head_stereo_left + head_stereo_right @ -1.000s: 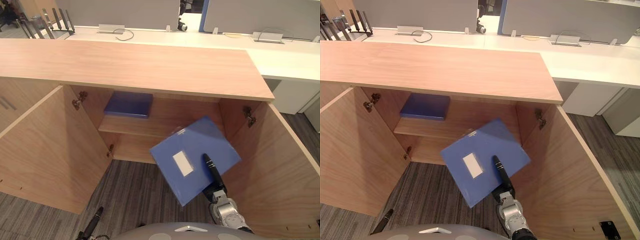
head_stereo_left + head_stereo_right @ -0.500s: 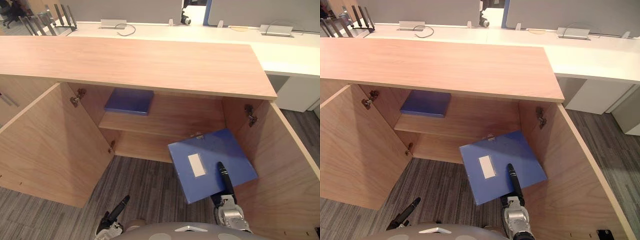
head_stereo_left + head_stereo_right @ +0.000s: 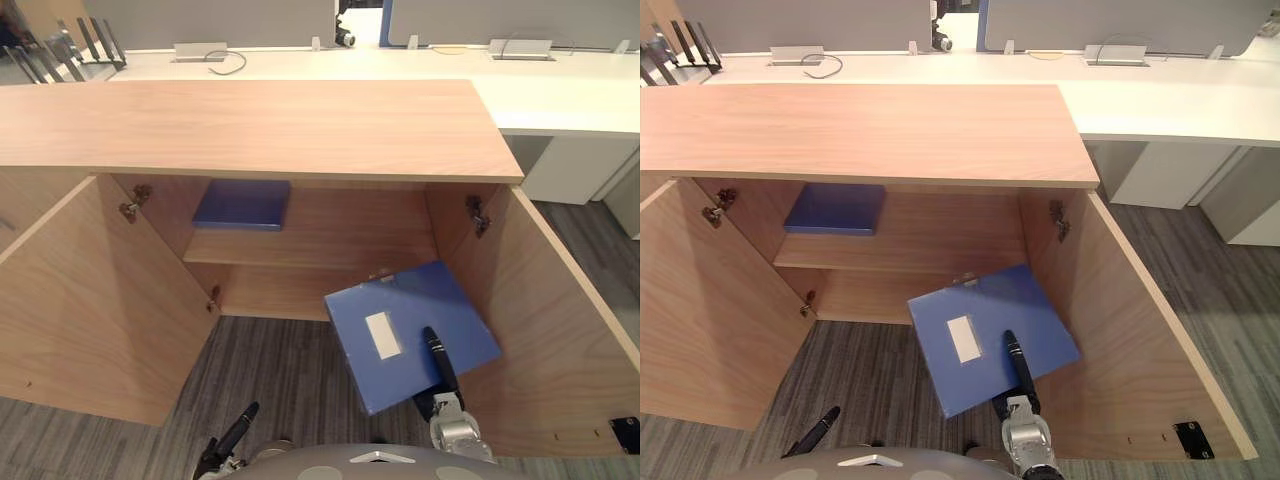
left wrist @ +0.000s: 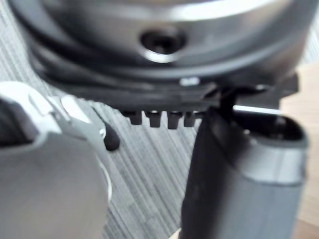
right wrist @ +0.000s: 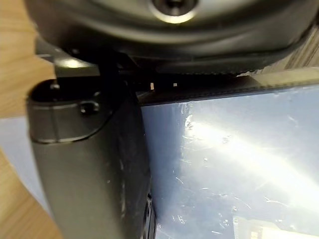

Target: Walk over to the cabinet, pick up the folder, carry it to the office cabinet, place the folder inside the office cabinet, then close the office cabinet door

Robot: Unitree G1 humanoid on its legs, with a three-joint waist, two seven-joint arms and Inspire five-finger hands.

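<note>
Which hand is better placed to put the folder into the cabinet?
Right. The right hand pinches the blue folder, thumb on top, in front of the open cabinet. The left hand hangs low over the carpet, holding nothing.

Wide-open cabinet doors [image 3: 95, 300], shelf [image 3: 360, 235] bare at right, stored blue folder [image 3: 242, 204] at left.

Floor: grey striped carpet [image 3: 285, 365]. Behind: a long white desk top [image 3: 560, 95], flat silver socket boxes [image 3: 198, 50] on it, grey partition screens [image 3: 220, 18] along the far edge.
</note>
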